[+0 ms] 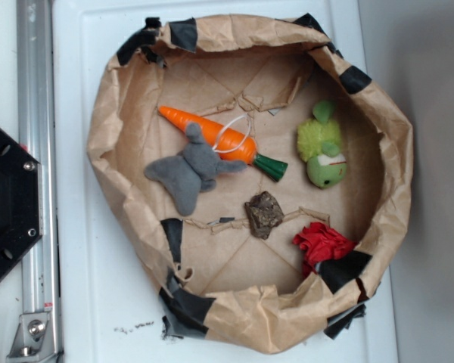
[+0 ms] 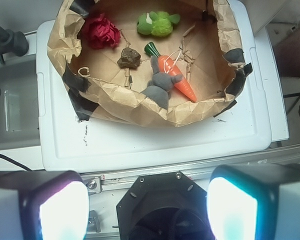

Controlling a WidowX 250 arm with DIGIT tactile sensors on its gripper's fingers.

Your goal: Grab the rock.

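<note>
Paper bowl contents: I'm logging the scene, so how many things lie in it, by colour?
Orange: 1, carrot
Grey: 1, plush animal
Green: 1, plush toy
Brown: 1, rock
Red: 1, cloth wad
Total: 5

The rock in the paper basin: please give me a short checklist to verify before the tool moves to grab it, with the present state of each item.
1. Small lumpy dark brown-grey rock visible, top uncovered: ok.
2. Rock apart from the grey plush animal and the red cloth wad: ok.
3. Orange toy carrot not on the rock: ok.
4. Tool open, both pads apart: ok.
5. Tool above the rock: not ok; it hangs outside the crumpled brown paper basin, near the black base.
6. Rock lies loose on the paper: cannot tell.
</note>
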